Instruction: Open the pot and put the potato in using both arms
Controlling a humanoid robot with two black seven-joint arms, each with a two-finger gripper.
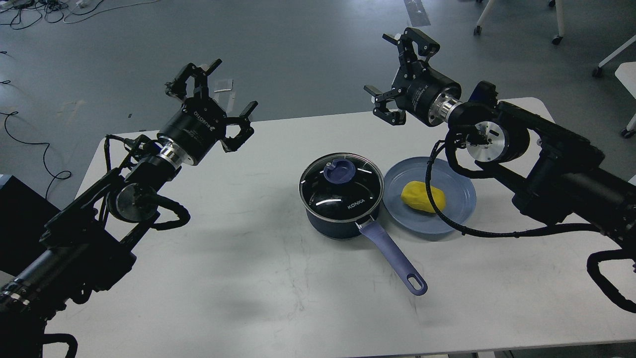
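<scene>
On the white counter (248, 278), our lidded pot (342, 209) lies nearer our right pincer (392, 74); both it and the left pincer (218, 99) seem spread apart, empty.

You have the navy pot (338, 219) upright at table centre, lid on, lavender handle toward you; the yellow potato (423, 197) lies just right of it.

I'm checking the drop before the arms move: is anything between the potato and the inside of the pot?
Yes. The glass lid sits closed on the pot, covering its opening. The potato lies on the blue plate just right of the pot. Both the left gripper and the right gripper hover open, holding nothing.
</scene>
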